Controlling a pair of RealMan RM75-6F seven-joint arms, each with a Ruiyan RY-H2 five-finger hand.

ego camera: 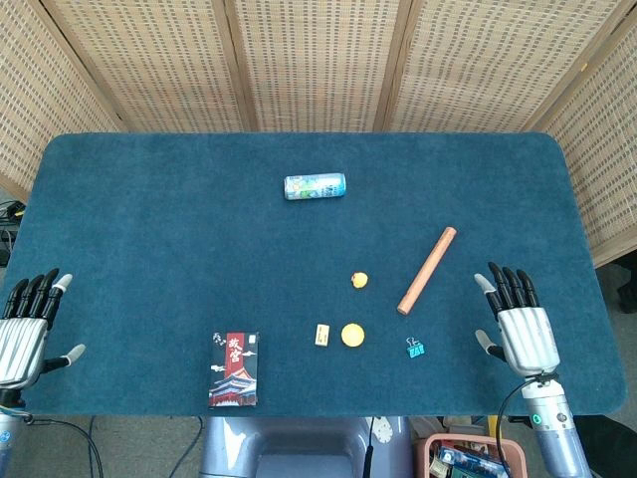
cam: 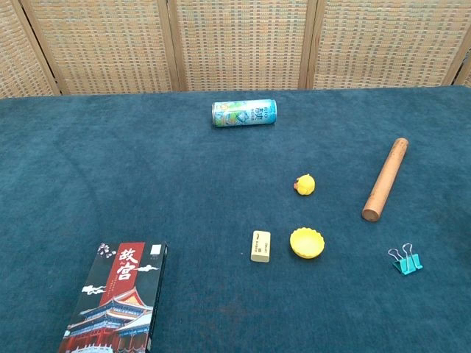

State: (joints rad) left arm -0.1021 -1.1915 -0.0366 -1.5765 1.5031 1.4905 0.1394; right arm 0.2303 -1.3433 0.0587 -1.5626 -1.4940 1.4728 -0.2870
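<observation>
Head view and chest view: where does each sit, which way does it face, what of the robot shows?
Head view: high above the near edge, looking steeply down on the table; left hand and right hand show, fingers apart, holding nothing.
Chest view: lower, at the near edge, facing forward across the table toward the wicker screen; no hand or arm shows.
Shared: can, wooden rod, binder clip, book.

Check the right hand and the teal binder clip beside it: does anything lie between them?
Nothing visible does. The right hand rests open on the table's right edge, and the binder clip lies just to its left with only bare blue cloth between. The wooden rod lies further back.
</observation>
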